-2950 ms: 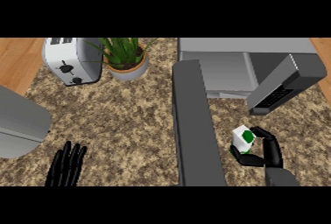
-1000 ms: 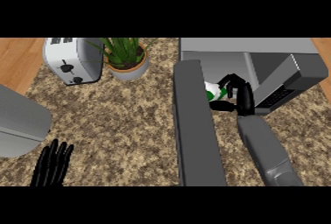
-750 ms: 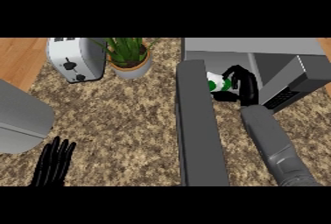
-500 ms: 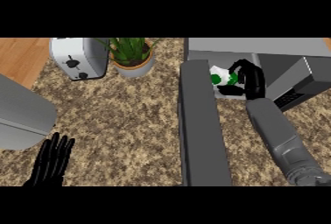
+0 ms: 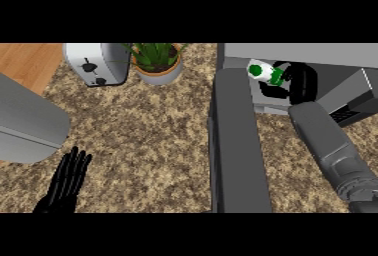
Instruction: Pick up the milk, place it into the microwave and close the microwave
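Observation:
The milk [image 5: 263,74], a white carton with a green cap and label, is at the mouth of the open microwave [image 5: 295,50]. My right hand [image 5: 300,82] is curled round it from the right side, its forearm stretched up from the lower right. The microwave's grey door [image 5: 235,145] hangs open, running down the view from the oven's left edge. My left hand [image 5: 66,182] rests open and flat at the lower left, far from the milk.
A silver toaster [image 5: 94,62] and a potted plant [image 5: 156,62] stand at the back of the speckled counter [image 5: 148,135]. A grey appliance [image 5: 26,120] juts in at the left edge. Wooden floor shows at the top left.
My right hand carried the milk from beside the door up into the microwave's opening, deeper with each frame. The left hand stays low at the left.

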